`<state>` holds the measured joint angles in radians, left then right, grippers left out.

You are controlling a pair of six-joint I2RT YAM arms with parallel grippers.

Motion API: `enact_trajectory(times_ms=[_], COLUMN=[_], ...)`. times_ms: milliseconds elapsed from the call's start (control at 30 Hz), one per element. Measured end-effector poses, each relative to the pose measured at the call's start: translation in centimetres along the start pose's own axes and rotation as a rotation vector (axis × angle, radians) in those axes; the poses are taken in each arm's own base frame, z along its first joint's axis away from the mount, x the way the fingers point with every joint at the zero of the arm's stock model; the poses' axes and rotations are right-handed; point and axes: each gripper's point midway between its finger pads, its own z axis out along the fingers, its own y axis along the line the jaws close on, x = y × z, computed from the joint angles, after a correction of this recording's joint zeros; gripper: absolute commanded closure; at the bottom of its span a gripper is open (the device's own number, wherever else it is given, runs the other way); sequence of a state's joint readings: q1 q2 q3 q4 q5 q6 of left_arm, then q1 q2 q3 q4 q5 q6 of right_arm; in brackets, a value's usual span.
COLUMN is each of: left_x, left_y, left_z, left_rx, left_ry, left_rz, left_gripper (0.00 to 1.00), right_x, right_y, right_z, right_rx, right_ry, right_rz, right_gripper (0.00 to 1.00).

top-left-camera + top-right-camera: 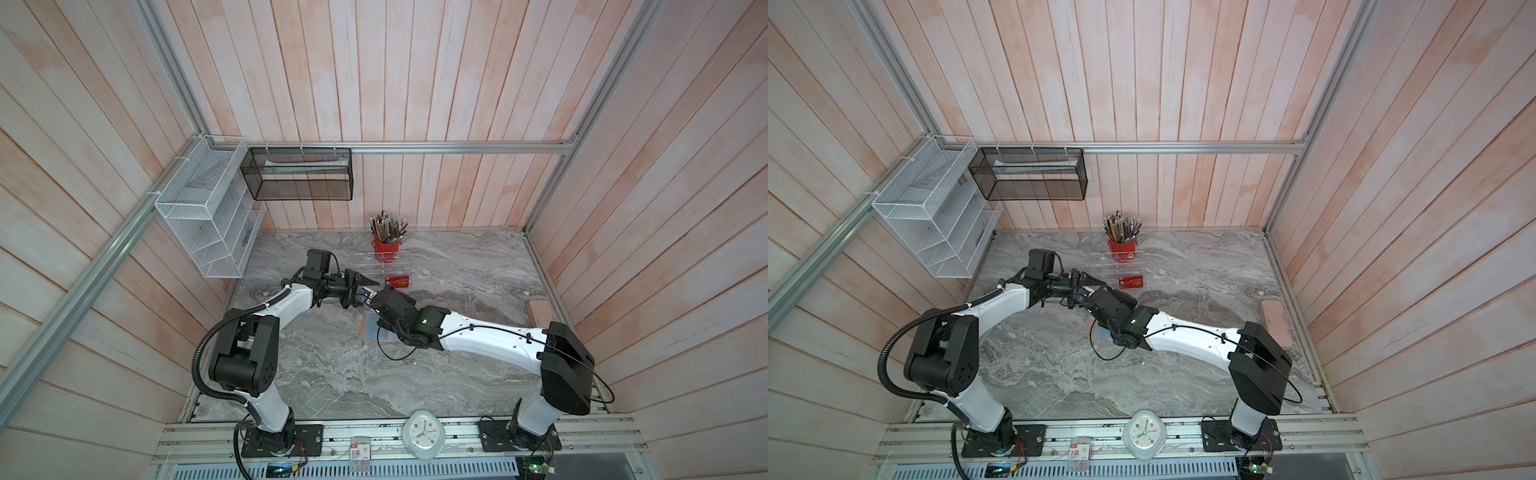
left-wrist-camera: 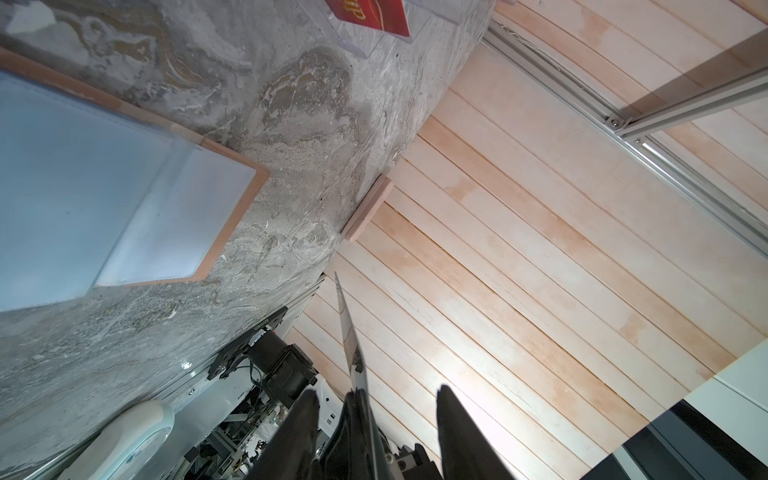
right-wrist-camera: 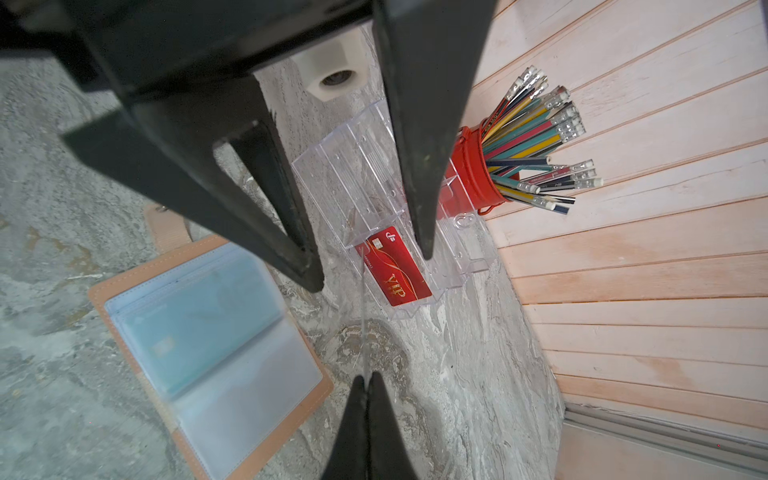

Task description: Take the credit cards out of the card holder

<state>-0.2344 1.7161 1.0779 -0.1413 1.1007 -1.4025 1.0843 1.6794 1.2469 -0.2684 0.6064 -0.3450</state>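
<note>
Marble tabletop (image 1: 332, 374): bears all items. Clear acrylic rack (image 3: 353, 174): stands beyond the card holder toward the back wall, probably as the place where freed cards go. Red pencil pot (image 3: 473, 174): farther from the card holder, behind the rack; bystander. Card holder (image 3: 208, 345): lies flat and open, sleeves up, partly under the right arm in both top views. Left gripper (image 2: 376, 390): raised between card holder and rack, jaws apart on either side of the third card, gripping nothing; judged ready to receive it. Right gripper (image 3: 368, 380): tip to tip with the left one, pinched tight on the third card. Red card (image 3: 399, 270): out of the card holder, propped in the rack's front tier. Teal card (image 3: 183, 328): inside a card-holder sleeve, not yet removed. Third card (image 2: 349, 332): seen edge-on, colour uncertain, held clear of the card holder for hand-over.
</note>
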Motion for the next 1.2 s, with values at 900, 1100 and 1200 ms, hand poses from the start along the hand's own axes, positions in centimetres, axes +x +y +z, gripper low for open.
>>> enact_trajectory(times_ms=[900, 1100, 1200], left_x=[-0.3, -0.3, -0.3], left_y=[1.0, 1.1, 1.1], left_z=[1.5, 1.5, 1.5], left_rx=[-0.025, -0.026, -0.028], left_ry=[0.016, 0.016, 0.017], left_rz=[-0.012, -0.006, -0.005], left_gripper=[0.76, 0.82, 0.92], right_x=[0.5, 0.6, 0.6], right_y=[0.6, 0.8, 0.8], right_z=[1.0, 1.2, 1.2], right_rx=[0.012, 0.01, 0.01], right_ry=[0.027, 0.031, 0.031], right_rz=[-0.054, -0.06, -0.06], right_gripper=[1.0, 1.0, 1.0])
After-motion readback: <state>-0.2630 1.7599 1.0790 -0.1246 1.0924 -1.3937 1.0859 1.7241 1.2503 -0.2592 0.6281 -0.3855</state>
